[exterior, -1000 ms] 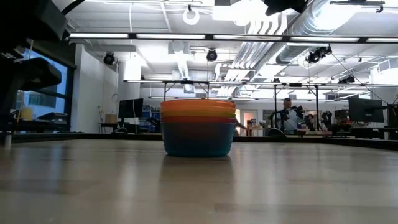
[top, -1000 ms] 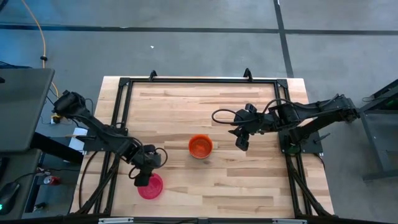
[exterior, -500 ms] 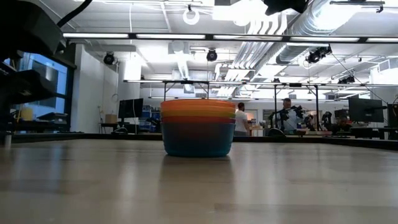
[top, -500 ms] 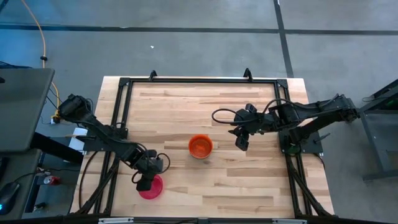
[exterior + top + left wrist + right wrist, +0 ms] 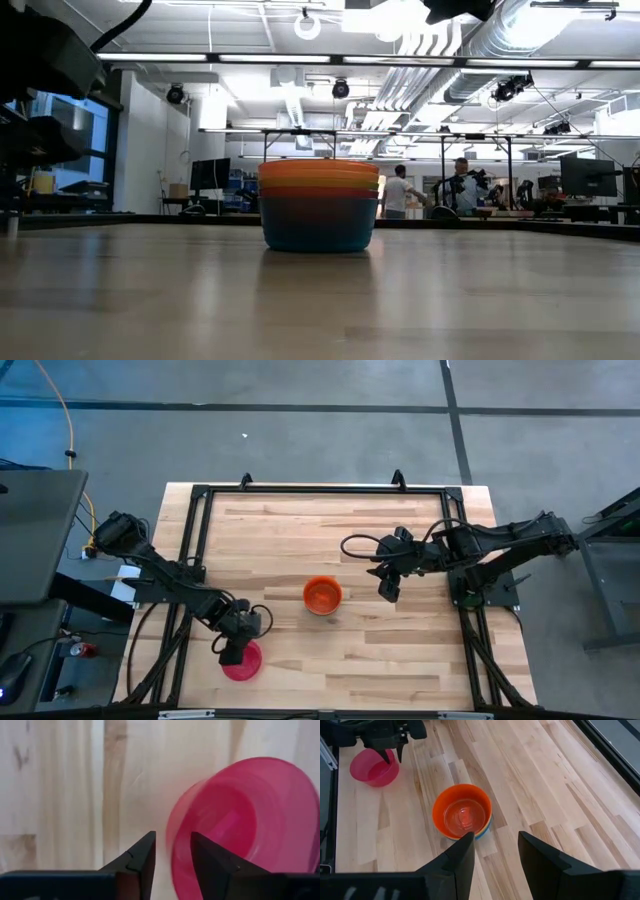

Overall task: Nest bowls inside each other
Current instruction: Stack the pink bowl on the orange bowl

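**Q:** Where were the bowls located?

**A:** A nested stack of bowls [image 5: 322, 595] stood at the centre of the high view on the table [image 5: 300, 530], with the orange bowl [image 5: 462, 815] uppermost. In the low view, a yellow band and a blue bowl [image 5: 318, 228] showed beneath it. The pink bowl [image 5: 242, 661] sat apart, in the lower left of the high view.

**Q:** What was the condition of each gripper?

**A:** The left gripper [image 5: 232, 652] was positioned at the pink bowl's rim. In the left wrist view its fingers [image 5: 140, 862] straddled that rim with a narrow gap, one inside and one outside; firm clamping could not be confirmed. The right gripper [image 5: 388, 589] hung right of the stack, its fingers [image 5: 465, 851] spread and holding nothing.
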Robot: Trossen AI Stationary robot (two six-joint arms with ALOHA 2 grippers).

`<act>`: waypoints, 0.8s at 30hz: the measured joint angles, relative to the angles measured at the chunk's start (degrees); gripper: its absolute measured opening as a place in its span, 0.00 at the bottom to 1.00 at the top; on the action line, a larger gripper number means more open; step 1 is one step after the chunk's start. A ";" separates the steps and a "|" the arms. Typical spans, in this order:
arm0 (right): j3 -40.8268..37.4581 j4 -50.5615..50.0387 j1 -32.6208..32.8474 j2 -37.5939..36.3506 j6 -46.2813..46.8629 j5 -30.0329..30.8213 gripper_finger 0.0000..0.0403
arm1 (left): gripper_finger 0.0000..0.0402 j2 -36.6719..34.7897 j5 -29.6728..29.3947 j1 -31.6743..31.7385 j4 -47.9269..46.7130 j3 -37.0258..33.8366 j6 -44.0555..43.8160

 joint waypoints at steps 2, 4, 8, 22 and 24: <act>0.00 0.00 0.00 0.00 0.00 0.00 0.36 | 0.24 0.00 -0.01 0.66 -0.78 0.00 -0.13; 0.00 0.01 0.00 0.00 0.01 0.00 0.36 | 0.19 0.00 -0.04 1.44 -1.09 0.00 -0.14; 0.00 0.02 0.00 0.00 0.01 0.00 0.36 | 0.07 -0.04 0.00 3.04 -1.13 0.00 0.00; 0.00 0.02 0.00 0.00 -0.11 0.00 0.36 | 0.01 -0.04 1.69 14.48 -1.40 5.74 4.56; 0.00 0.02 0.00 0.00 -0.14 0.00 0.36 | 0.01 -0.04 2.79 16.82 -1.97 7.24 5.28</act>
